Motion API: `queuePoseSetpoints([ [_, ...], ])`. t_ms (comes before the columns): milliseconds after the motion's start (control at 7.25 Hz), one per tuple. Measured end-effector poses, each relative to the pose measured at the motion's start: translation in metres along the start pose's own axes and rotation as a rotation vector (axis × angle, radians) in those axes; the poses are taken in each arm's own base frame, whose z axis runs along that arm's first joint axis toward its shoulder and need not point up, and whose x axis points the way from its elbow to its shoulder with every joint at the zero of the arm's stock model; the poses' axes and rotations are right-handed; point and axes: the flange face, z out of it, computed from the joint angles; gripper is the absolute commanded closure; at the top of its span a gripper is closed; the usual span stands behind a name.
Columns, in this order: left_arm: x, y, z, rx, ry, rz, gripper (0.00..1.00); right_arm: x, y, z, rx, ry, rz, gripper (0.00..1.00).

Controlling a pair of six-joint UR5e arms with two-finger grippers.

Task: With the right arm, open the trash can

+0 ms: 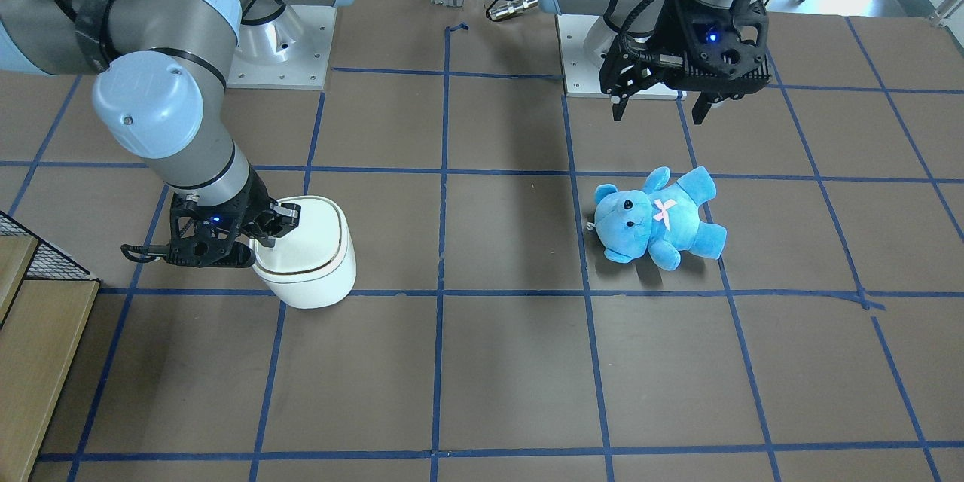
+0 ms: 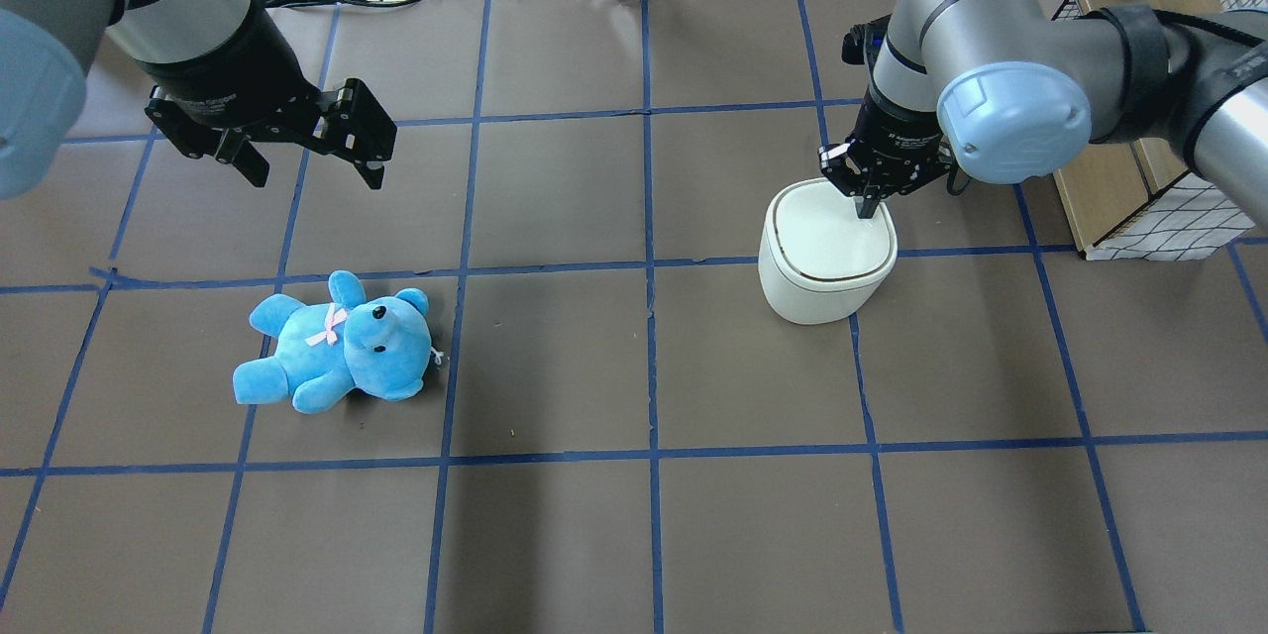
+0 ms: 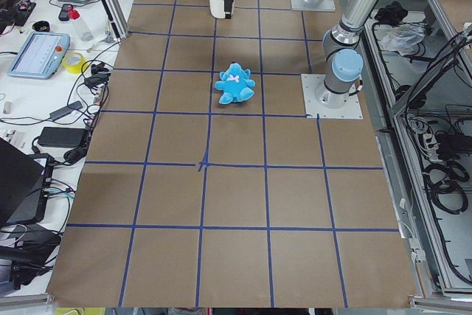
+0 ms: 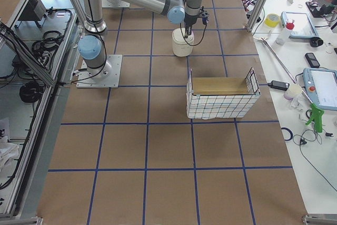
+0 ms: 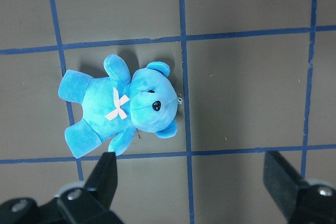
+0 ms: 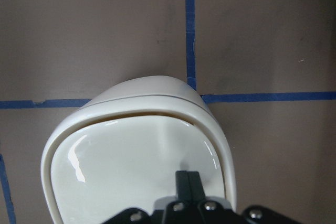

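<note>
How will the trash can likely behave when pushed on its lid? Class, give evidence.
The trash can looks like thin hollow plastic, so it is probably light and apt to slide. The right gripper is at the lid's edge, so off-centre pressure might tip it. The glossy lid is likely slippery.

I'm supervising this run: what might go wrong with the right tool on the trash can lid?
The shut right tool presses near the rim of the lid, off-centre, so the trash can may tip or slide. The fingertips might also slip off the glossy lid before it swings open.
</note>
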Motion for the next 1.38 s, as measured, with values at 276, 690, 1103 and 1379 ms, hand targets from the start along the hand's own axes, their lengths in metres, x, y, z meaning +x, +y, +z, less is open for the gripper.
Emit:
queuePoseSetpoints([
  [276, 0.000, 0.000, 0.000, 0.000, 0.000, 0.000, 0.00, 0.000, -0.001, 0.007, -0.014, 0.001, 0.005, 1.00],
  [690, 0.000, 0.000, 0.000, 0.000, 0.000, -0.001, 0.00, 0.000, 0.004, -0.025, 0.011, 0.002, 0.006, 0.00],
  [1103, 0.000, 0.000, 0.000, 0.000, 0.000, 0.001, 0.00, 0.003, 0.017, -0.150, 0.111, 0.026, -0.004, 0.00],
  [1379, 0.000, 0.000, 0.000, 0.000, 0.000, 0.000, 0.00, 0.006, 0.021, -0.194, 0.133, 0.050, -0.002, 0.00],
])
